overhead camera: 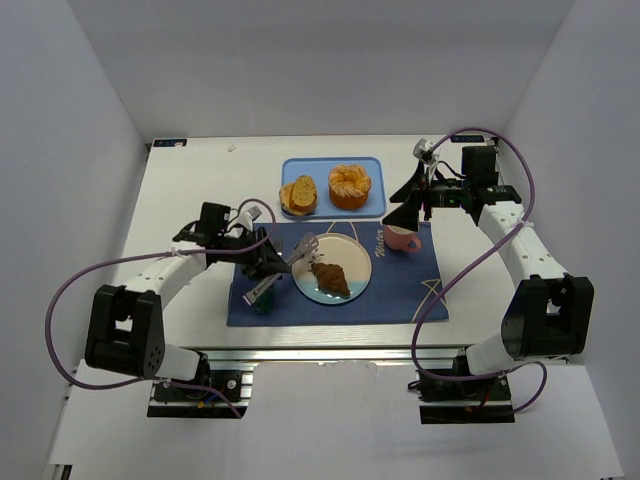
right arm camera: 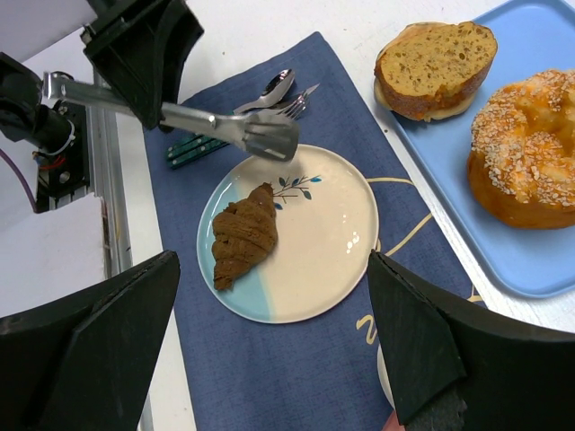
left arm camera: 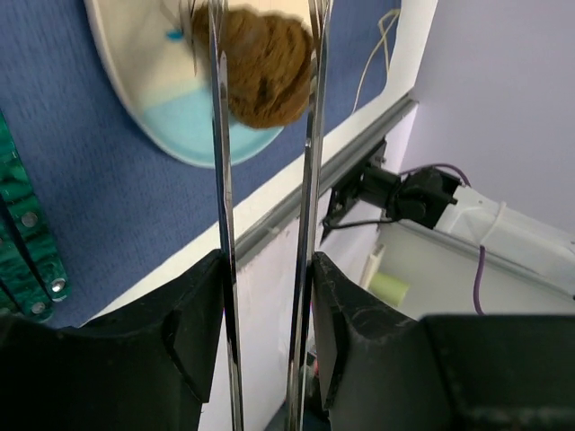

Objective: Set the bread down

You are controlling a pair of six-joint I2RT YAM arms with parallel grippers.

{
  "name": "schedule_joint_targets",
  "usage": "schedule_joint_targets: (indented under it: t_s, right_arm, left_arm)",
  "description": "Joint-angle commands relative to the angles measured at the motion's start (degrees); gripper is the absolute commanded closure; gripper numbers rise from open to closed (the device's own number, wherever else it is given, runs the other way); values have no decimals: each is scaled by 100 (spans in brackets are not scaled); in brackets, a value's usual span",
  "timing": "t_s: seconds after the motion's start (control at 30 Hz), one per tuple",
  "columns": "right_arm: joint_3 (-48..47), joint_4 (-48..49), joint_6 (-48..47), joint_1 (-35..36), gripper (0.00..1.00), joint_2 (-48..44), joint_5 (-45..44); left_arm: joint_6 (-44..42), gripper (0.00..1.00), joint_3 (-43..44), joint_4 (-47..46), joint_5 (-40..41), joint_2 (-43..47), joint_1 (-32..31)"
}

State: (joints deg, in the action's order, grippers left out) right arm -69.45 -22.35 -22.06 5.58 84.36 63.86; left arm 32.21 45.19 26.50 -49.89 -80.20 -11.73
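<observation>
The brown croissant (right arm camera: 244,235) lies on the round cream plate with a pale blue edge (right arm camera: 332,224), on the dark blue cloth placemat (right arm camera: 180,224). The left gripper (left arm camera: 267,305) clamps silver metal tongs (right arm camera: 225,121), whose tips stand apart over the plate, just beside the croissant. The right gripper (overhead camera: 405,212) hovers with jaws spread wide, empty. The mat's gold cursive writing is too small to read.
</observation>
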Motion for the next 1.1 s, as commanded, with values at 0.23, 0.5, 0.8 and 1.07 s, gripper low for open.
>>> schedule_joint_targets:
  t_s: [0.23, 0.5, 0.8, 1.07]
  right_arm:
    - [90, 20, -61, -22, 11, -60, 206]
    - [72, 3, -79, -31, 11, -42, 233]
    - [151, 2, -79, -22, 11, -68, 224]
    - [160, 11, -79, -22, 11, -60, 224]
  left_arm:
    - [-804, 50, 2273, 1217, 1350, -135, 529]
    - [-1111, 50, 3671, 1506, 1851, -1284, 654]
    - [-1445, 50, 4796, 1727, 2080, -2236, 514]
    - [-1638, 50, 5289, 1990, 2246, -2728, 232]
